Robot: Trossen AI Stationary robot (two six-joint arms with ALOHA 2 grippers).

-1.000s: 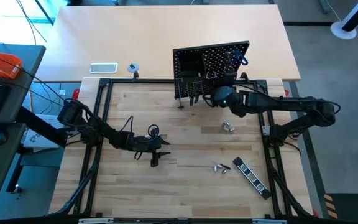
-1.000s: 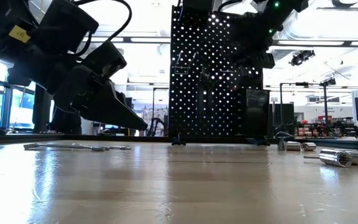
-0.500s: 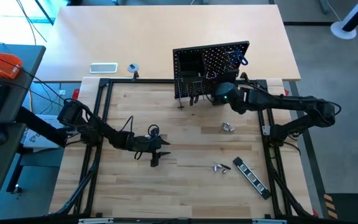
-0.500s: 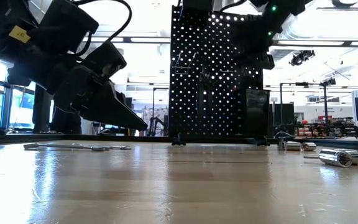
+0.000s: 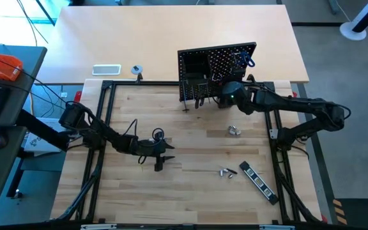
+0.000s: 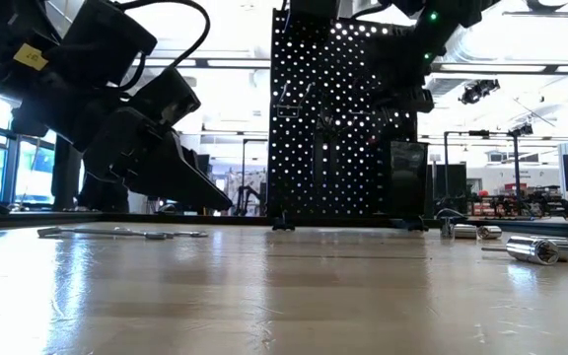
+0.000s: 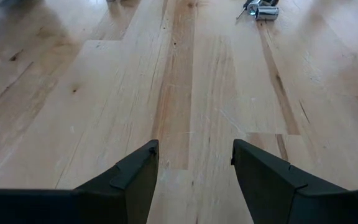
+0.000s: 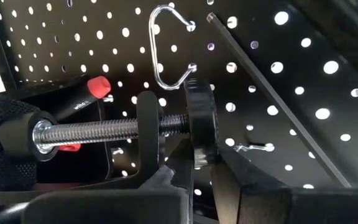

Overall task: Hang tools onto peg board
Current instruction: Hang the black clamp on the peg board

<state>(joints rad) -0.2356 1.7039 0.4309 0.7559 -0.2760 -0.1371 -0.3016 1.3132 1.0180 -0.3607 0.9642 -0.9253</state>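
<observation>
The peg board [image 5: 216, 64] stands upright at the table's far edge, with tools on it, among them a red-handled screwdriver [image 8: 79, 102]. My right gripper [image 5: 225, 98] hovers just in front of the board, shut on a black clamp [image 8: 148, 127] with a silver screw. The clamp's round pad [image 8: 199, 124] sits just under a silver hook [image 8: 166, 50]. My left gripper [image 5: 164, 157] is low over the table's middle left, open, with bare wood between its fingers [image 7: 194, 155]. My right gripper pinches the clamp's black frame [image 8: 169, 168] between its two fingers, below the screw. The fingers come at it from the table's near right side, slanting slightly down. The clamp is lifted clear of the table, right in front of the board; whether it touches the hook I cannot tell.
On the table lie a silver socket [image 5: 234, 130], small silver bits [image 5: 225, 172] and a black striped bar [image 5: 259, 181] near the right. A white flat rectangle [image 5: 106, 69] and a small tape roll [image 5: 137, 69] lie beyond the frame. The table's near left is bare wood.
My right gripper has crept a little toward the table's far right along the board's front, carrying the clamp with it and staying shut.
</observation>
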